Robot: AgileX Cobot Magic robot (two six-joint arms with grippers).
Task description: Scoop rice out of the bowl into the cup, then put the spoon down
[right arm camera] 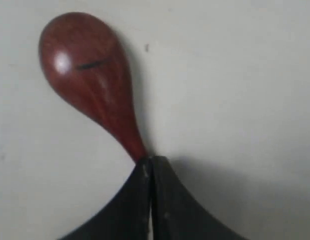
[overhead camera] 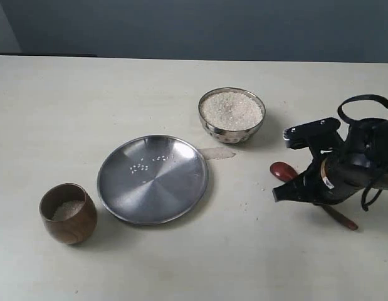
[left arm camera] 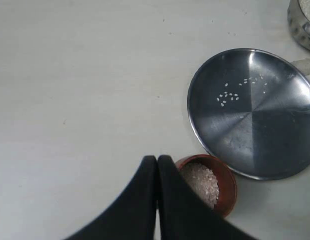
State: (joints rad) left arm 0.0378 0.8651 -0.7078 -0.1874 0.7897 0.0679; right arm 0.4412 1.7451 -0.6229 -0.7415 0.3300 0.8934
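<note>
The right gripper (right arm camera: 149,161) is seen in its wrist view with both fingers pressed together, and the neck of the spoon (right arm camera: 87,75) is met right at their tips; whether the handle is pinched or merely passed over cannot be told. Only the exterior view shows the far end of the handle, lying on the table (overhead camera: 56,113) in front of the gripper. The left gripper (left arm camera: 157,159), not seen in the exterior view, is likewise pressed together and empty, well away from the cup (left arm camera: 226,176), in which some rice (left arm camera: 201,181) is held. A few grains are scattered on the plate (overhead camera: 153,182) between the cup and the bowl (overhead camera: 234,133), which is heaped with rice and stands near the spoon's head.
</note>
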